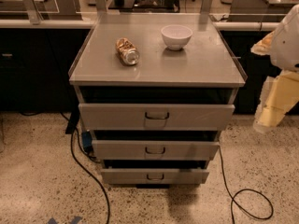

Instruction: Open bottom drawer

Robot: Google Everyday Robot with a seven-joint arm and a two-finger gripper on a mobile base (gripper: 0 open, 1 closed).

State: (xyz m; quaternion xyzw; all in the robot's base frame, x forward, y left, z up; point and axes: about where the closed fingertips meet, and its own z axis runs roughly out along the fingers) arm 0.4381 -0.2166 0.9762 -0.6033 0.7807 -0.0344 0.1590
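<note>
The bottom drawer [155, 175] is the lowest of three grey fronts on the metal cabinet [88, 73], with a small dark pull handle [155, 177] at its middle. A dark gap shows above its front, as above the two drawers over it. My arm comes in at the right edge, white above and pale yellow below. The gripper [272, 110] hangs there, to the right of the cabinet at about the top drawer's height, well apart from the bottom drawer and touching nothing.
A brown can [127, 51] lies on its side on the cabinet top beside a white bowl [176, 36]. Black cables [88, 171] run across the speckled floor on both sides of the cabinet. A dark counter stands behind.
</note>
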